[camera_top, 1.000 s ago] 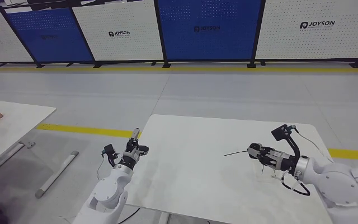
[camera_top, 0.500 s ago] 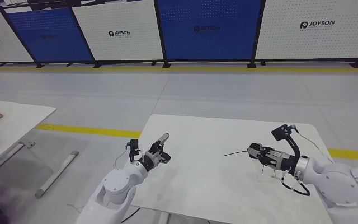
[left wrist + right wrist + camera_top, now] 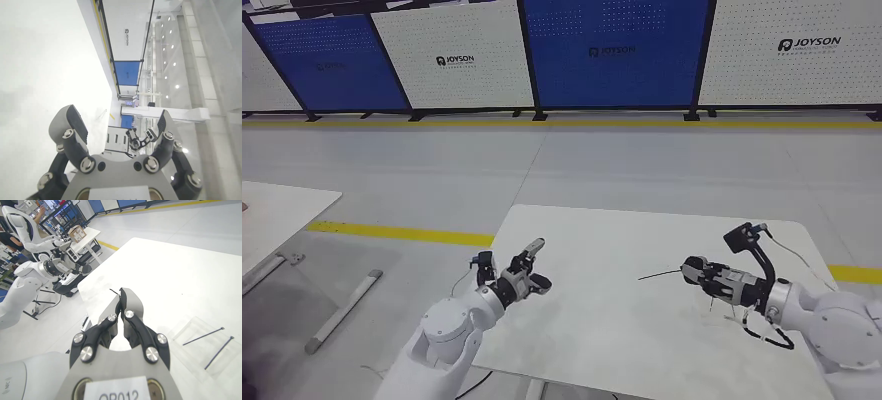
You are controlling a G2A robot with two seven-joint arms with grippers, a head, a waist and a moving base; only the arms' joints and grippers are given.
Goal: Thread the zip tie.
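Note:
My right gripper [image 3: 689,268] is shut on a thin black zip tie [image 3: 660,273] above the right half of the white table [image 3: 592,320]. The tie's tail sticks out toward the left arm. In the right wrist view the jaws [image 3: 121,294] are pinched together with a short black end of the zip tie [image 3: 113,291] poking out past them. My left gripper [image 3: 530,265] hovers at the table's left edge, open and empty, its fingers pointing at the right arm. The left wrist view has its pads [image 3: 76,117] spread wide, with the right gripper [image 3: 133,141] far off between them.
A clear flat tray [image 3: 196,323] beside the right gripper holds two spare black zip ties [image 3: 203,336]. A second white table [image 3: 282,215] stands off to the left. Blue and white panels [image 3: 612,50] line the far floor.
The left arm swung from beside the table's left edge rightward and turned its gripper toward the right arm. The right gripper with the zip tie edged slightly left.

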